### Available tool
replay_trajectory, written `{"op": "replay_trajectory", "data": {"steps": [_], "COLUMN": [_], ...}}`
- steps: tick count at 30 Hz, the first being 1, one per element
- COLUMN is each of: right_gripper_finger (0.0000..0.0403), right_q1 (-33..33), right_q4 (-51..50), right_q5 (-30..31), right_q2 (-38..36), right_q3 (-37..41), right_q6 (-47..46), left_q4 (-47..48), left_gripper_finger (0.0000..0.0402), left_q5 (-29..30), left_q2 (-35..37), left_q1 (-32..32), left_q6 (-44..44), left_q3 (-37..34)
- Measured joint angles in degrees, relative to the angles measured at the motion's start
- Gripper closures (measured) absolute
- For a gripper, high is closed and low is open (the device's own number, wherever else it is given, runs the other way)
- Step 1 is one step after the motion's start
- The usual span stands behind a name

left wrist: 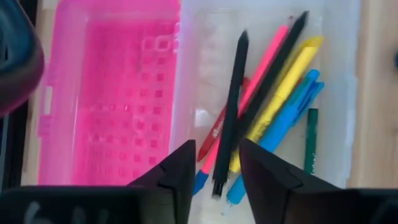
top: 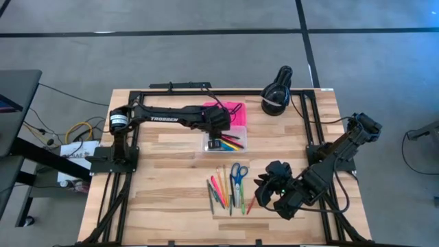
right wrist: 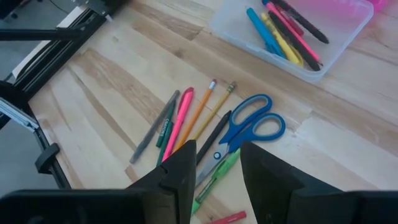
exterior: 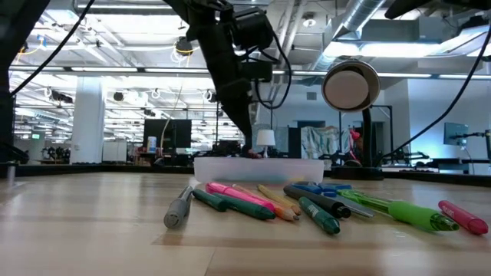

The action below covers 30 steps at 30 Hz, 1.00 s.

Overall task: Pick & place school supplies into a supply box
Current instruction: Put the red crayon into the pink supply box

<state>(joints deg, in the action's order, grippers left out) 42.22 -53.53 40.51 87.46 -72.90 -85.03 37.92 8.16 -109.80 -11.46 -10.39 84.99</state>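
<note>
The supply box lies open at the table's far middle, with its pink lid (top: pixel 234 112) beside its clear base (top: pixel 224 141). My left gripper (left wrist: pixel 216 168) hangs over the base, pointing down, open. A black pen (left wrist: pixel 231 106) lies slanted on the pink, yellow, blue and red pens in the base. Its near end shows in the gap between my fingers, clear of both. More school supplies (top: pixel 226 186) and blue-handled scissors (right wrist: pixel 252 127) lie on the table's near middle. My right gripper (right wrist: pixel 217 168) hovers open to the right of them with nothing in it.
A black round device (top: pixel 276 92) on a stand sits at the far right, a cable by it running across the corner to my right arm. Bare wood lies left of the loose pens and between them and the box. A green marker (left wrist: pixel 312 140) lies apart in the base.
</note>
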Motion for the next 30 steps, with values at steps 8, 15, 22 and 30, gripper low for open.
{"op": "replay_trajectory", "data": {"steps": [8, 15, 22, 30], "right_gripper_finger": [0.0285, 0.0285, 0.0285, 0.0285], "right_q1": [0.00, -0.07, 0.13, 0.50], "right_q4": [0.07, 0.05, 0.25, 0.66], "right_q5": [-0.11, -0.13, -0.18, -0.78], "right_q2": [0.00, 0.00, 0.00, 0.00], "right_q3": [0.00, 0.00, 0.00, 0.00], "right_q6": [-0.04, -0.04, -0.49, -1.79], "left_q4": [2.47, 10.46, 12.27, 11.35], "left_gripper_finger": [0.0256, 0.0260, 0.0261, 0.0261], "left_q5": [-4.37, -4.90, -9.45, -8.86], "left_q2": [0.00, 0.03, 2.63, 11.72], "left_q1": [-0.17, 2.11, 4.44, 5.90], "left_q6": [4.21, 4.37, 4.54, 7.06], "left_q3": [1.42, 5.82, 6.86, 4.87]}}
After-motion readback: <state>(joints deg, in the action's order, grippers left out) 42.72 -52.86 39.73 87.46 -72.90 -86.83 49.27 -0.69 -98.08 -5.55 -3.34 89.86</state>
